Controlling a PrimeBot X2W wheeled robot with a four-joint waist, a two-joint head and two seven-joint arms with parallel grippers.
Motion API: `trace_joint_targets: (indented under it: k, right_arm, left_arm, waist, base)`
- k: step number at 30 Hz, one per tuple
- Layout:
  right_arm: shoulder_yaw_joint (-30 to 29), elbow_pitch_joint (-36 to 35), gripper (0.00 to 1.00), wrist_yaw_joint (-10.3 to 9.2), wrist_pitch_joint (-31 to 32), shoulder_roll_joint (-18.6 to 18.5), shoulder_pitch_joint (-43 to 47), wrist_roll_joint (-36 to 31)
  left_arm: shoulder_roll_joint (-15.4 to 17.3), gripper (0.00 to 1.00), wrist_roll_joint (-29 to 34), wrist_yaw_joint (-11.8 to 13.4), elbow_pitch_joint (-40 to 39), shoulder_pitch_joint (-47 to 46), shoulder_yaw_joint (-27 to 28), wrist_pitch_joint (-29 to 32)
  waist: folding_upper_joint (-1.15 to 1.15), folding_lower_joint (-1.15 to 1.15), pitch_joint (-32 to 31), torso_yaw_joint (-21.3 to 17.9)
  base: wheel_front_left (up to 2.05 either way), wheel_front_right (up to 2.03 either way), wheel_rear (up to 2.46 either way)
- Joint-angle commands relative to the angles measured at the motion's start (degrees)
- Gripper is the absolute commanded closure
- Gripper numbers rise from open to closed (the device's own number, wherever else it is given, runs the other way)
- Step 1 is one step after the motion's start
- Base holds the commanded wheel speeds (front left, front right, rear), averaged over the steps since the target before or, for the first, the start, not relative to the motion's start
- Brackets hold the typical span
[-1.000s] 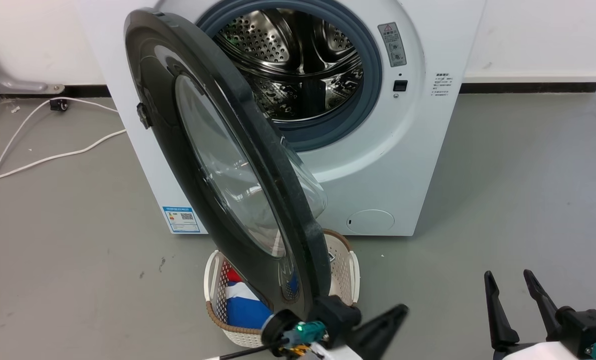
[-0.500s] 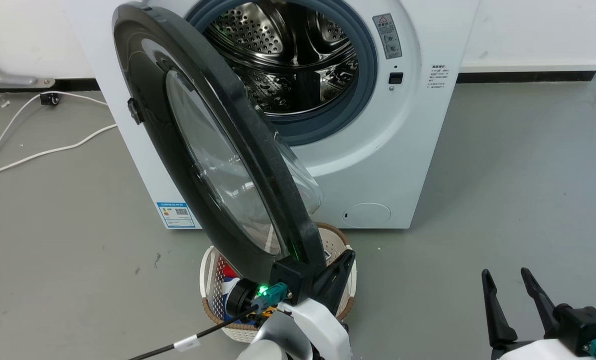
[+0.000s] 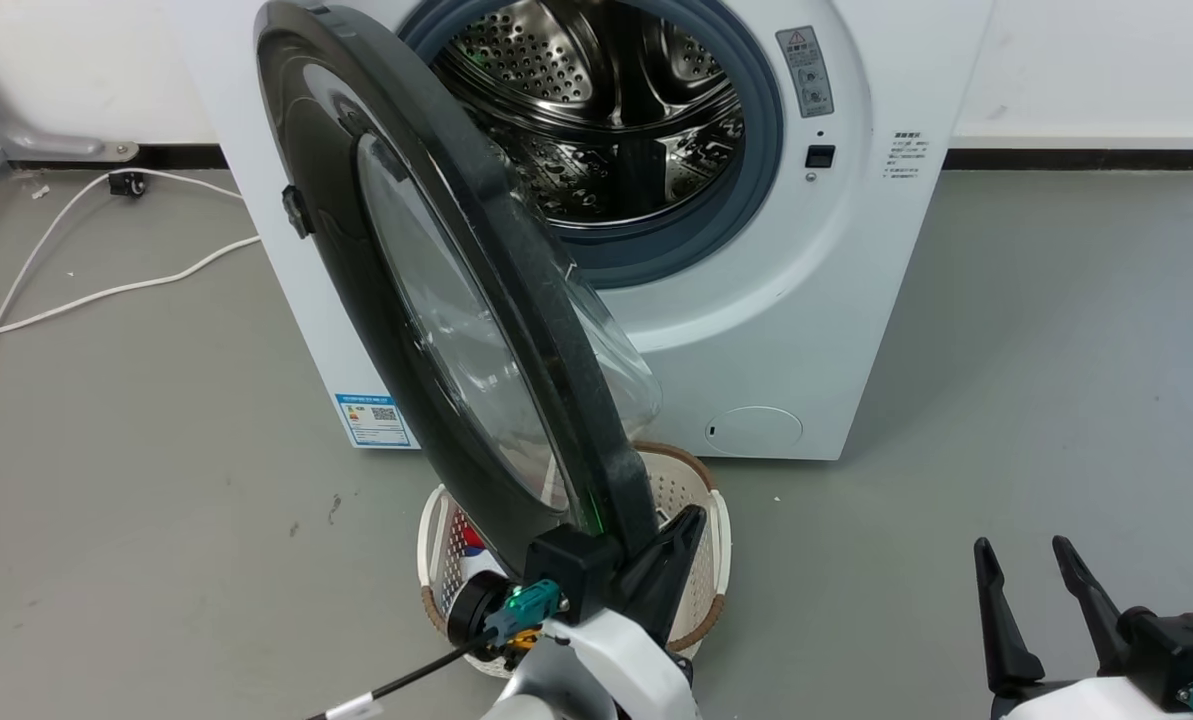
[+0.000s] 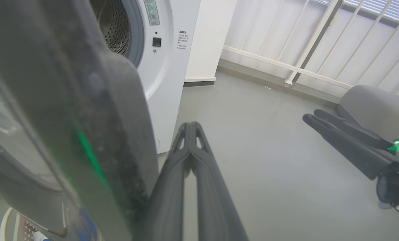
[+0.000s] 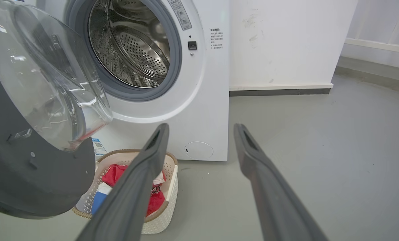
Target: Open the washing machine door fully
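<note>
The washing machine door (image 3: 406, 300), round, glossy black with a bulging clear glass bowl (image 5: 45, 83), stands partly open on its left hinge with its rim turned toward me. My left gripper (image 3: 694, 518) is shut with nothing between its fingers. It rises right beside the door's bottom rim, on the side facing the drum. In the left wrist view the door (image 4: 69, 100) fills the left, close against the joined fingers (image 4: 189, 127). My right gripper (image 3: 1021, 548) is open and empty at the lower right, well clear of the door (image 5: 25, 174). Its fingers (image 5: 152, 147) point toward the machine.
The white washing machine (image 3: 856, 300) shows its steel drum opening (image 3: 606, 120). A white laundry basket (image 3: 721, 540) with red and blue clothes sits on the grey floor under the door. A white cable (image 3: 106, 290) lies at the left. A railing (image 4: 303, 67) stands at the right.
My left gripper has swung from pointing right below the door to pointing up against the door's bottom rim. The head camera has shifted a little. The door's angle looks much the same.
</note>
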Motion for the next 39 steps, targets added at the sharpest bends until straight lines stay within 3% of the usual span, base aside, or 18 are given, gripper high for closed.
trace_joint_targets:
  k: [1, 11, 18, 27, 34, 39]
  right_arm:
    - [-0.1, 0.0, 0.00, -0.01, -0.1, 0.2, -0.3, 0.1]
    - [-0.2, 0.1, 0.00, -0.01, -0.1, 0.2, 0.5, 0.1]
    - [-0.4, -0.2, 0.00, -0.01, 0.3, 0.2, 0.6, -0.1]
    - [-0.7, -0.7, 0.00, -0.01, 0.6, 0.2, 0.7, 0.0]
    - [-0.9, -1.2, 0.00, -0.01, 0.9, 0.2, 0.4, 0.1]
    - [-1.3, -2.0, 0.00, -0.01, 1.2, 0.1, 0.2, -0.1]
  left_arm:
    - [1.4, 1.00, 0.1, 0.9, -0.2, 0.5, 1.1, -0.2]
    - [5.0, 1.00, 0.0, 5.1, -8.2, 6.4, 3.4, -0.5]
    - [6.4, 1.00, 1.0, 8.0, -15.3, 10.9, 3.0, -0.2]
    - [9.1, 1.00, 0.6, 11.5, -19.9, 14.0, 6.4, -0.6]
    - [11.2, 1.00, -1.8, 12.8, -20.2, 14.4, 11.8, -2.2]
    - [13.3, 1.00, -4.6, 12.2, -18.8, 13.3, 16.6, -3.4]
  waist:
    - [0.00, 0.00, -0.1, 0.3]
    - [0.00, 0.00, -0.3, 2.7]
    - [0.00, 0.00, -0.4, 6.2]
    - [0.00, 0.00, -0.2, 11.6]
    - [0.00, 0.00, 0.5, 14.8]
    - [0.00, 0.00, 1.5, 16.2]
  base:
    - [0.00, 0.00, 0.00]
    - [0.00, 0.00, 0.00]
    - [0.00, 0.00, 0.00]
    - [0.00, 0.00, 0.00]
    - [0.00, 0.00, 0.00]
    - [0.00, 0.00, 0.00]
